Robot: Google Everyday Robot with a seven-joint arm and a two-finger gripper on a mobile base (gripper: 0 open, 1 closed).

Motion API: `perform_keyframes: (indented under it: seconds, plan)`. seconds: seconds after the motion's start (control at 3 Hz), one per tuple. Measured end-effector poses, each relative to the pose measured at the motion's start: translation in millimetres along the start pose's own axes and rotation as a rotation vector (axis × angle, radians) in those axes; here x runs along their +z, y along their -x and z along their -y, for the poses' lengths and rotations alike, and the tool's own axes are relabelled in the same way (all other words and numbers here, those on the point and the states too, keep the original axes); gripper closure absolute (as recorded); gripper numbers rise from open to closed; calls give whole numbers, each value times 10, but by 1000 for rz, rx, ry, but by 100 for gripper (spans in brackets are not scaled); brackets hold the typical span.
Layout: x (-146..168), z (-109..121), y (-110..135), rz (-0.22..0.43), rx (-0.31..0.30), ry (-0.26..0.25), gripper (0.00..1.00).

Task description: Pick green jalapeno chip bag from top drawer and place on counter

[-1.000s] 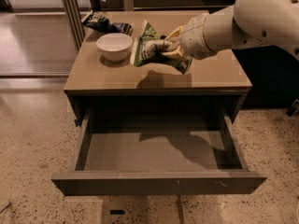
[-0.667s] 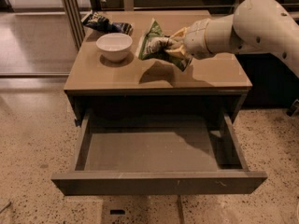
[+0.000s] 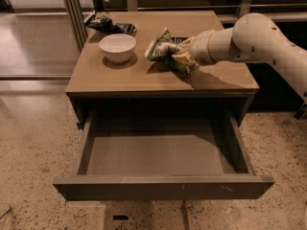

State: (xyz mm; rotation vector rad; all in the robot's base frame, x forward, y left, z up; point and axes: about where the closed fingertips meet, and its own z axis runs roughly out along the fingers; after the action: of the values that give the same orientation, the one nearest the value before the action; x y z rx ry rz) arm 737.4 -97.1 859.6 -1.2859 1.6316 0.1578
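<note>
hand [image 3: 176, 53] clamps chip bag [image 3: 158, 46] over counter [image 3: 139, 79]; drawer [image 3: 163, 188] open

You'll see the small light-green and white glossy chip bag [image 3: 158, 48] crumpled and tilted, clamped in the gripper [image 3: 176, 56] low over the smooth tan-beige counter [image 3: 144, 78] (right of centre); the wide shallow grey-brown top drawer [image 3: 158, 158] stands pulled out.

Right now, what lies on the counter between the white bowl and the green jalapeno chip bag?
Nothing: in the camera view, only bare counter separates the white bowl from the green jalapeno chip bag, which the gripper grips over the counter.
</note>
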Motion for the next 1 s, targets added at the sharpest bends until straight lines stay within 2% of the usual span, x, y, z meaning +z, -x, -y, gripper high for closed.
perform_keyframes:
  seconds: [0.33, 0.67, 1.0]
  plan:
    - [110, -17, -124, -46, 75, 19, 100]
    - [101, -4, -118, -49, 87, 19, 81]
    - [101, -4, -118, -49, 87, 19, 58]
